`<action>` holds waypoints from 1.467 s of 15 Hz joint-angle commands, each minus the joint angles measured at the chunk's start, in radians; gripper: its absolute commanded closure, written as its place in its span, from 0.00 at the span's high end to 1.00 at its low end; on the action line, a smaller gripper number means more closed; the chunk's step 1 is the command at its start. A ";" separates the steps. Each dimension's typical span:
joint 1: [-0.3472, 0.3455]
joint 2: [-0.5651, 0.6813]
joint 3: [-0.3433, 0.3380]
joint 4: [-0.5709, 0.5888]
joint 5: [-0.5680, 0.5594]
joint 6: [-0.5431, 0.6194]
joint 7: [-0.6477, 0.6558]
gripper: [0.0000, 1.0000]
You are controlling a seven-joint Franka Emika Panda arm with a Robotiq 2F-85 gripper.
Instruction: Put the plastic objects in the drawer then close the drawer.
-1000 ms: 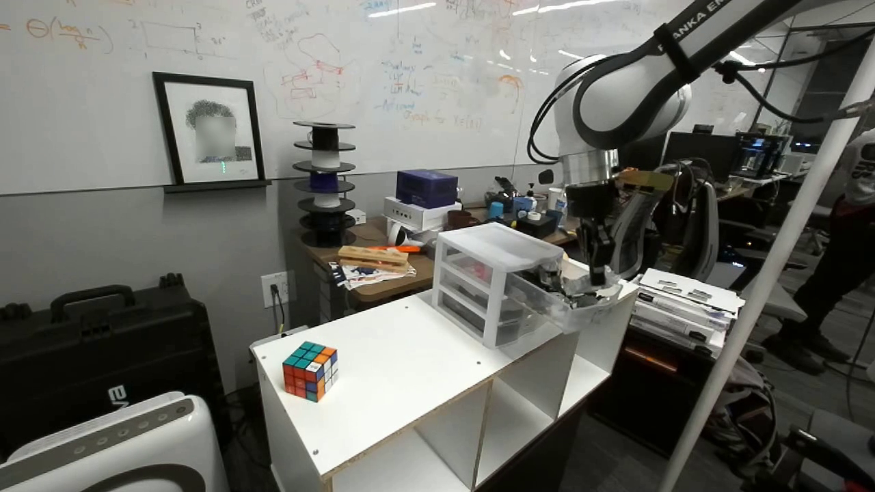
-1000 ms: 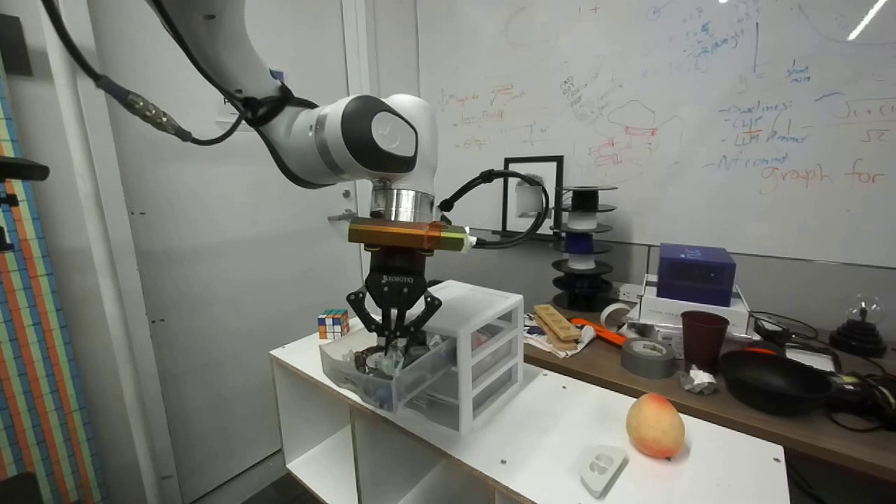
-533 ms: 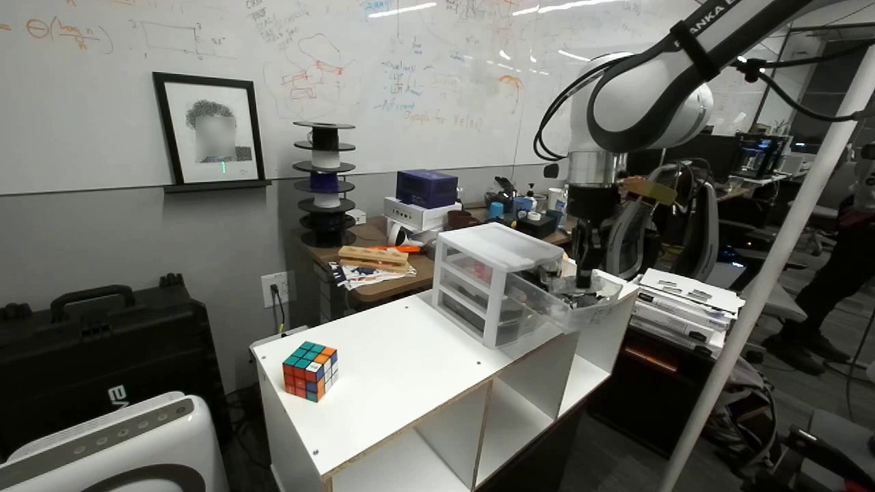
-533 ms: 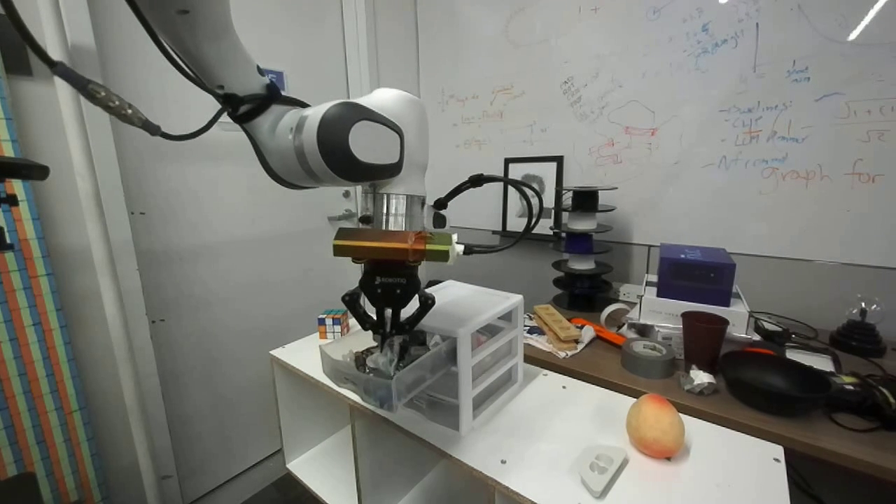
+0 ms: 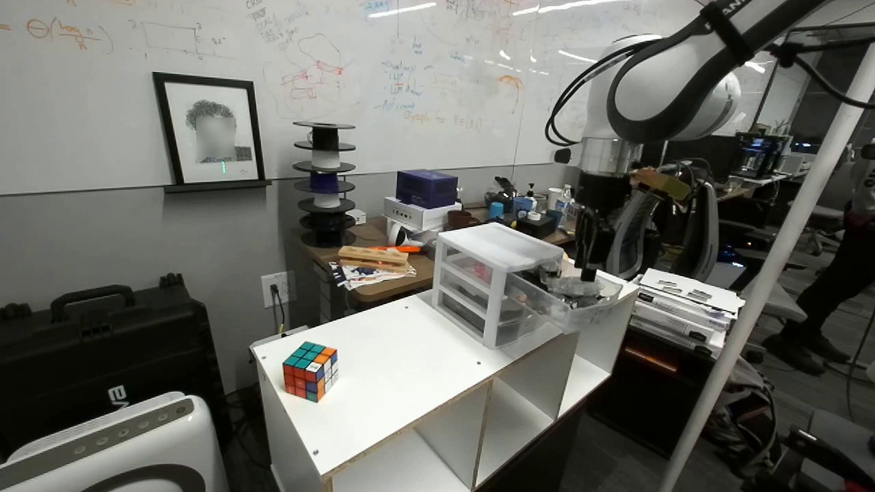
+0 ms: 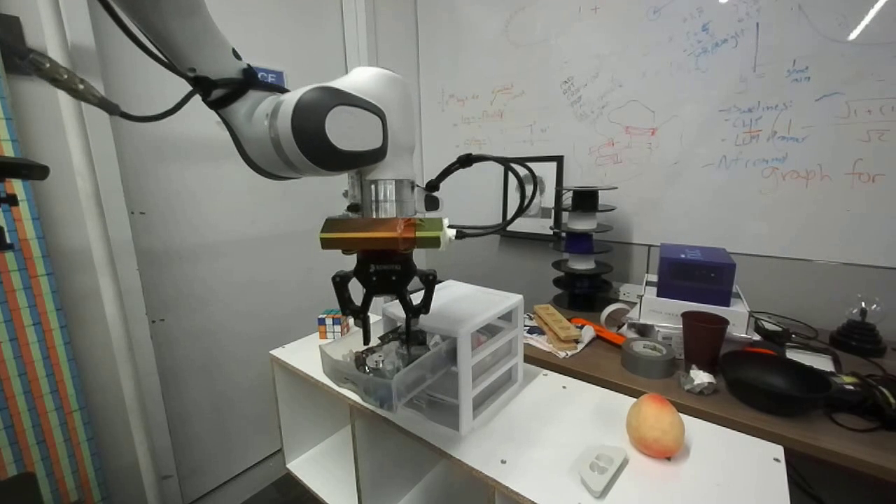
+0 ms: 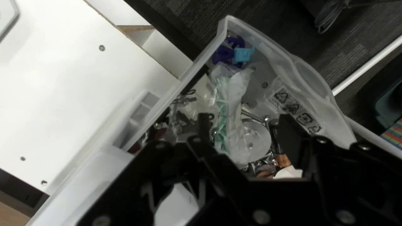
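The drawer [image 6: 358, 383] is pulled out of the small white drawer unit [image 6: 476, 302], and its clear wall [image 5: 584, 320] overhangs the shelf edge. In the wrist view it holds a crumpled clear plastic bag [image 7: 239, 86] with a green strip, purple pieces [image 7: 223, 54], a light-blue clip [image 7: 243, 54], a clear disc [image 7: 259, 138] and small metal bits. My gripper [image 6: 388, 341] points down over the drawer, fingers spread wide. Between the fingertips nothing is held; the bag and disc lie below, seen through the gap. The gripper's own body hides the drawer's rear part in the wrist view.
On the white shelf [image 5: 389, 369] stand a Rubik's cube [image 5: 311, 371], a peach-coloured fruit [image 6: 655, 425] and a small pale grey piece [image 6: 603, 470]. Behind is a desk holding a purple box [image 6: 696, 276], a tape roll [image 6: 647, 358] and a black pan [image 6: 773, 383].
The gripper was shut with clear plastic at its tips low in the drawer. It has since opened, let the plastic go, and risen a little while shifting toward the drawer's front.
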 commanded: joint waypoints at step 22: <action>-0.236 0.541 -0.140 0.836 0.305 -0.220 0.300 1.00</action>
